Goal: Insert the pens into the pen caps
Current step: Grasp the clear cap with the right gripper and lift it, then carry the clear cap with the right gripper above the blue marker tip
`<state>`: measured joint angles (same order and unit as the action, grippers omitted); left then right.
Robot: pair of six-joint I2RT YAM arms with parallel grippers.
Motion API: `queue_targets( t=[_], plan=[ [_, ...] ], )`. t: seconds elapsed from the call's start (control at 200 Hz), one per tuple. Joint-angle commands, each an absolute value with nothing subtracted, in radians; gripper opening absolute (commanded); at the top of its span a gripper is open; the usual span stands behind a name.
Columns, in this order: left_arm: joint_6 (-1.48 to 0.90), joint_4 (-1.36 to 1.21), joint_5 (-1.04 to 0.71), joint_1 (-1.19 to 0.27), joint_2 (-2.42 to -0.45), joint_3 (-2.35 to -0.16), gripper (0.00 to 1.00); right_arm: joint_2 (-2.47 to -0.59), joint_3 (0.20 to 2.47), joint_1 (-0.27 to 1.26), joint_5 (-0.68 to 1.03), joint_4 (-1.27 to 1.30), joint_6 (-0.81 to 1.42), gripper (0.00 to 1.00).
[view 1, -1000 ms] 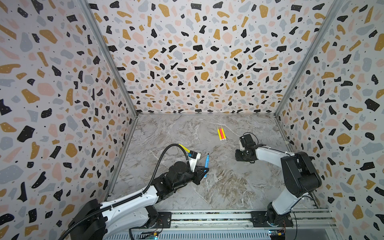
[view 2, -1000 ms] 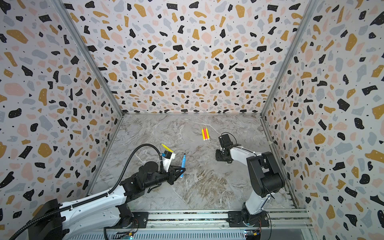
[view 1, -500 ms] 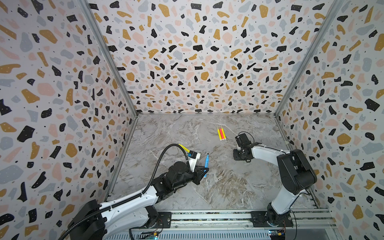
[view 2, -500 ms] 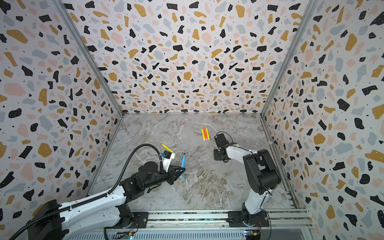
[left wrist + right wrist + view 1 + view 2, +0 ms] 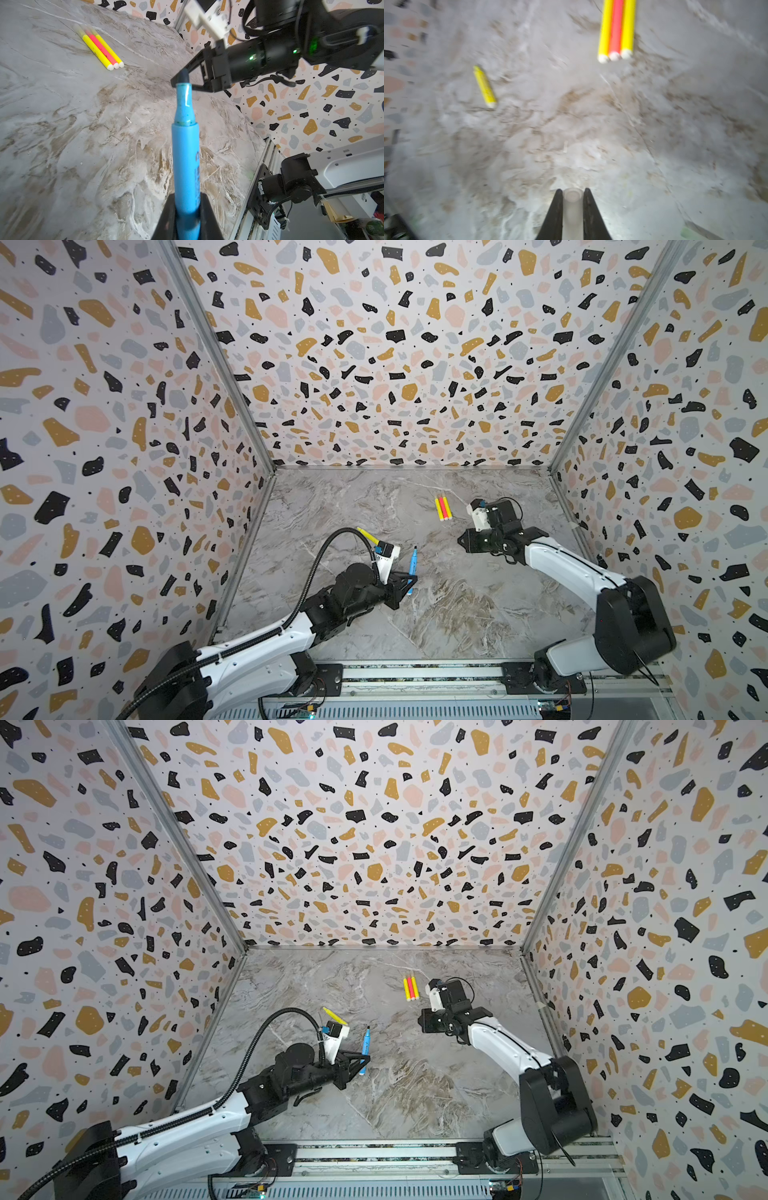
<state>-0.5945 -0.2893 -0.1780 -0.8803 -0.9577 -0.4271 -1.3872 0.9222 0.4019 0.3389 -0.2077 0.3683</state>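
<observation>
My left gripper (image 5: 409, 583) (image 5: 361, 1061) (image 5: 187, 218) is shut on the barrel of a blue pen (image 5: 412, 566) (image 5: 365, 1043) (image 5: 185, 153), whose bare dark tip points away from the jaws, above the floor. My right gripper (image 5: 461, 539) (image 5: 422, 1020) (image 5: 572, 194) is shut on a clear pen cap (image 5: 572, 209), its open mouth facing outward. In the left wrist view the right gripper (image 5: 176, 80) hangs just beyond the blue pen's tip. The cap is too small to make out in both top views.
Three pens, yellow, pink-red and yellow (image 5: 442, 508) (image 5: 410, 988) (image 5: 99, 48) (image 5: 616, 31), lie side by side toward the back of the marble floor (image 5: 457, 614). A lone yellow pen (image 5: 365, 534) (image 5: 334, 1016) (image 5: 485, 87) lies behind the left wrist. Patterned walls close in three sides.
The right gripper's jaws have closed on the clear cap and moved left toward the middle. The left arm and blue pen have stayed still.
</observation>
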Motion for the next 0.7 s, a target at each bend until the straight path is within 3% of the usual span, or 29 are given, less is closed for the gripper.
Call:
queue_targets(
  t=[0.0, 0.25, 0.42, 0.696],
  plan=[
    [-0.599, -0.346, -0.196, -0.884, -0.956, -0.420, 0.00, -1.280, 0.886, 0.397, 0.536, -0.075, 0.436, 0.01],
    [-0.665, -0.471, -0.230, -0.893, -1.000, -0.399, 0.00, -1.087, 0.754, 0.393, 0.676, 0.212, 0.611, 0.02],
    [-0.694, -0.536, -0.211, -0.932, -1.038, -0.410, 0.00, -1.054, 0.691, 0.393, 0.744, 0.367, 0.727, 0.02],
    [-0.738, -0.639, -0.178, -0.993, -1.127, -0.450, 0.00, -1.012, 0.584, 0.402, 0.717, 0.569, 0.858, 0.02]
  ],
)
